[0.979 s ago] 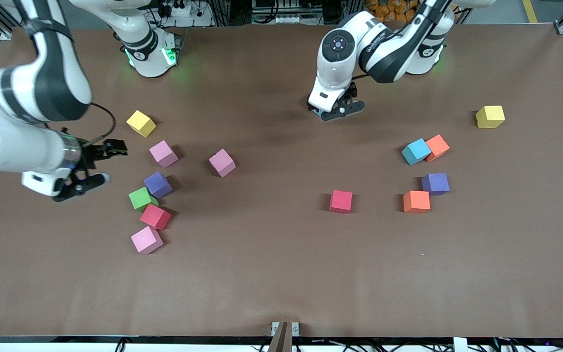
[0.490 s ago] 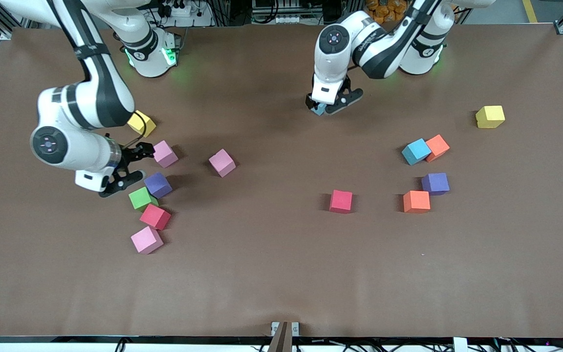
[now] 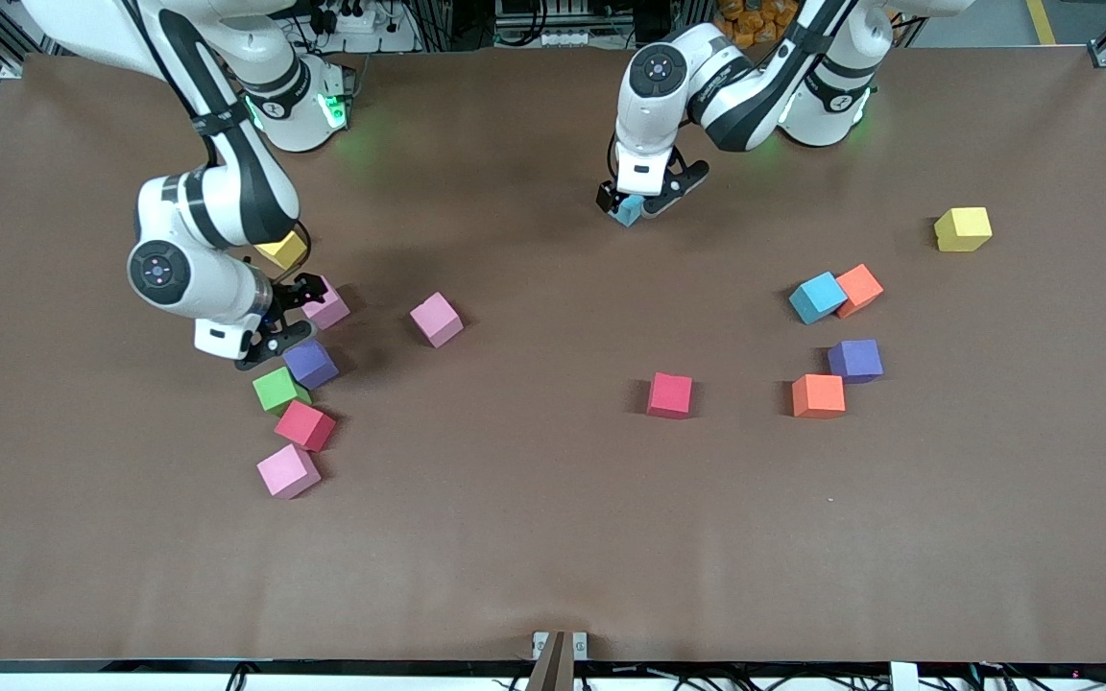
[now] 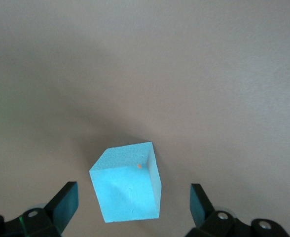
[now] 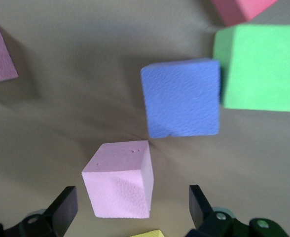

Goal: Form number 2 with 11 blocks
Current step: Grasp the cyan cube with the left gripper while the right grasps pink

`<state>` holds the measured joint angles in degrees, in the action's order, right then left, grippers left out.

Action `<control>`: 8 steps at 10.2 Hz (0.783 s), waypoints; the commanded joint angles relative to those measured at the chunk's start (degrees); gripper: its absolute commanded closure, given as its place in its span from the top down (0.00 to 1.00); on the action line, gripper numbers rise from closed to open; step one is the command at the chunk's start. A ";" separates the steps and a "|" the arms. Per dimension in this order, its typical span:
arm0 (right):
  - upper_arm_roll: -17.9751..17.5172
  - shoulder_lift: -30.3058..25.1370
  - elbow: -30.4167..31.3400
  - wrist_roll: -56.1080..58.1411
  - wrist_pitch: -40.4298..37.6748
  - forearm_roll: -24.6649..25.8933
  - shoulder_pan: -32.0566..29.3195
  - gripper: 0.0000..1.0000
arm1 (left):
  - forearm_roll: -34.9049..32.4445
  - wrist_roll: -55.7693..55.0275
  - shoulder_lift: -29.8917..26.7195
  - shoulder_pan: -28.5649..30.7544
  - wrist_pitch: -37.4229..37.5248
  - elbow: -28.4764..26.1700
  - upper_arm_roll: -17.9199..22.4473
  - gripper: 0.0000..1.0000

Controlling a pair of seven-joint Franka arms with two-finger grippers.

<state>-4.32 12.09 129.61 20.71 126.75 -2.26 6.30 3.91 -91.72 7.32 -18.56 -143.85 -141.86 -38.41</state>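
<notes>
Two open grippers descend toward cubes: my left gripper (image 4: 130,207) is above a light blue cube (image 4: 127,185), my right gripper (image 5: 132,207) a pink cube (image 5: 119,185), not yet around them.

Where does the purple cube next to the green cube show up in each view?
Front view: purple cube, just under the right gripper.
Left wrist view: not in it.
Right wrist view: purple cube, centre.
Shared landmark: green cube beside it.

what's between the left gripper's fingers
Nothing yet; a light blue cube sits on the table below the open left gripper fingers, untouched, clearest in the left wrist view.
</notes>
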 commanded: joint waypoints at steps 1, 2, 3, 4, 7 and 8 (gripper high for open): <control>0.10 -1.46 4.50 0.91 3.32 -2.03 1.35 1.00 | 1.27 -1.97 2.16 -1.39 -5.89 -2.28 -0.26 1.00; 0.10 -1.45 6.25 0.91 5.68 -2.91 2.30 1.00 | 1.27 -1.97 2.61 -1.65 -6.09 -2.37 -0.26 1.00; 0.10 -1.37 7.92 0.91 8.40 -2.92 2.92 1.00 | 1.19 -2.06 3.22 -1.74 -6.18 -2.37 -0.26 1.00; 0.10 -0.67 8.46 1.00 9.47 -2.92 3.02 1.00 | 1.27 -2.06 3.66 -2.18 -6.18 -2.37 -0.26 1.00; 0.19 0.65 10.91 3.72 15.08 -2.92 3.19 1.00 | 1.19 -2.06 5.24 -2.01 -7.31 -2.46 -0.18 1.00; 0.19 1.09 11.54 3.72 16.33 -2.92 3.19 1.00 | 1.19 -2.06 5.94 -1.83 -8.02 -2.46 -0.18 1.00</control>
<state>-4.36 12.97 139.45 22.93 140.58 -4.10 9.08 3.92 -93.02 12.29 -20.36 -149.94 -143.93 -38.43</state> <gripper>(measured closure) 0.000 0.000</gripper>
